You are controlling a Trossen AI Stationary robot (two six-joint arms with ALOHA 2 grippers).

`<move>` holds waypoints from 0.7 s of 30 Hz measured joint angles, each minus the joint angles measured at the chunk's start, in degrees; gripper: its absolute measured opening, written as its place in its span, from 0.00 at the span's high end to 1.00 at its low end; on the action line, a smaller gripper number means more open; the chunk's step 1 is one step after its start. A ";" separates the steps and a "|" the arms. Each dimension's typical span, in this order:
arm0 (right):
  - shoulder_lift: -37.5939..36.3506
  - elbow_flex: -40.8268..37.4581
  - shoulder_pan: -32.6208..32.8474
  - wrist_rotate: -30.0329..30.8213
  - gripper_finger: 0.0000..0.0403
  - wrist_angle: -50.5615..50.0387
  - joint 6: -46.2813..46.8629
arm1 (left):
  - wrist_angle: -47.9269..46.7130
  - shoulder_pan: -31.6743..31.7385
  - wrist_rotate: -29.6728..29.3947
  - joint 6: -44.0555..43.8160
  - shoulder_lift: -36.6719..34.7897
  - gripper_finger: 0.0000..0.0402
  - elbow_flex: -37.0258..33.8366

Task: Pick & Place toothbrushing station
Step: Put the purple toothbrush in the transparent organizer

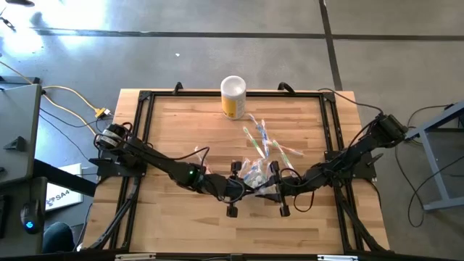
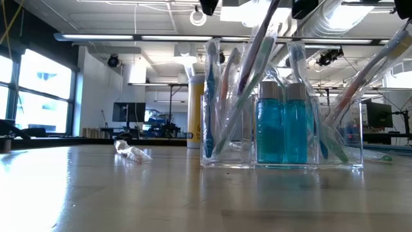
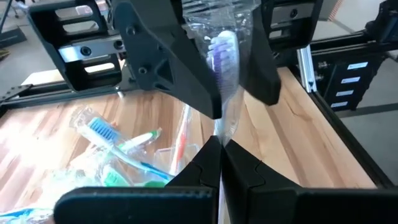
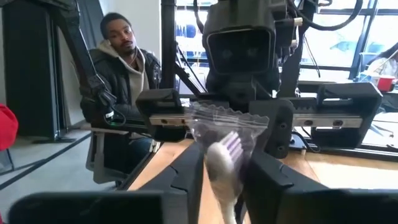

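Your left gripper [image 3: 219, 149], fingers pressed together, pinches the clear bag [image 3: 233, 81] holding a purple-bristled toothbrush [image 3: 225, 56]; your right gripper [image 4: 225, 165] is closing around that same bagged toothbrush mid-table, above the clear organizer [image 2: 283, 129] of toothbrushes and teal tubes [image 2: 283, 129].

Both dark arms reach in from the counter's side edges and meet low near its front middle, wrists facing each other. The left gripper [image 1: 233, 183] has its jaws pressed fully together, pinching a bagged toothbrush [image 3: 225, 62] at its neck. The right gripper [image 1: 277, 185] stands just opposite, its jaws set close on either side of the same toothbrush's head end.
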 joint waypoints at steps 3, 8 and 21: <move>0.00 0.00 0.02 0.01 0.84 -0.04 -0.04 | 0.36 0.00 -0.13 -0.11 0.00 1.00 0.00; 0.00 0.00 0.04 0.37 0.96 -0.86 -0.73 | 0.28 0.00 -0.17 -0.13 0.00 1.00 0.00; 0.00 0.00 0.04 0.36 0.96 -1.18 0.43 | -1.10 0.00 1.85 -0.72 -0.17 0.91 0.00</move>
